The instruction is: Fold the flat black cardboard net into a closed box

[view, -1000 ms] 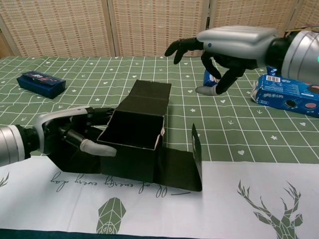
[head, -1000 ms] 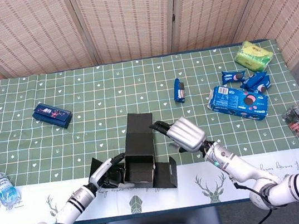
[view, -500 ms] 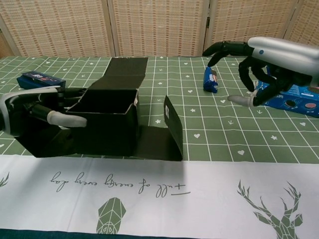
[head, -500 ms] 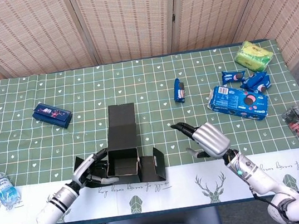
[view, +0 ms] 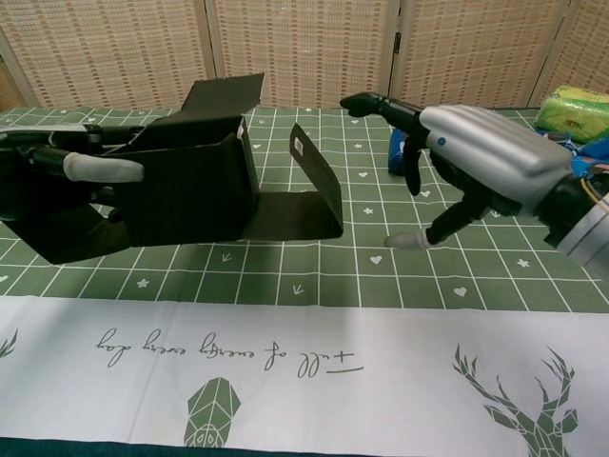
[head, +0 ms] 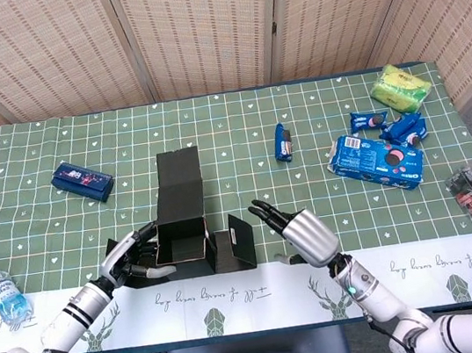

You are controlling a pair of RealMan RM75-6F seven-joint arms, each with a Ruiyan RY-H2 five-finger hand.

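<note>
Green checked tablecloth (head: 241, 153): left hand (head: 132, 256) grips the half-folded black box (head: 183, 238); right hand (head: 296, 231) spread beside it; snacks (head: 375, 158) well apart.

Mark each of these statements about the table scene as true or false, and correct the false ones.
1. The left hand grips the half-folded black box. True.
2. The right hand holds the box's upright side flap. False: it hangs open beside the flap, touching nothing.
3. A water bottle lies near the table's left edge. True.
4. The box is fully closed. False: its lid flap sticks out behind and the side flap stands apart.
5. A dark blue packet lies on the far left part of the table. True.
6. The yellow-green pack lies next to the water bottle. False: it is at the far right corner.
</note>
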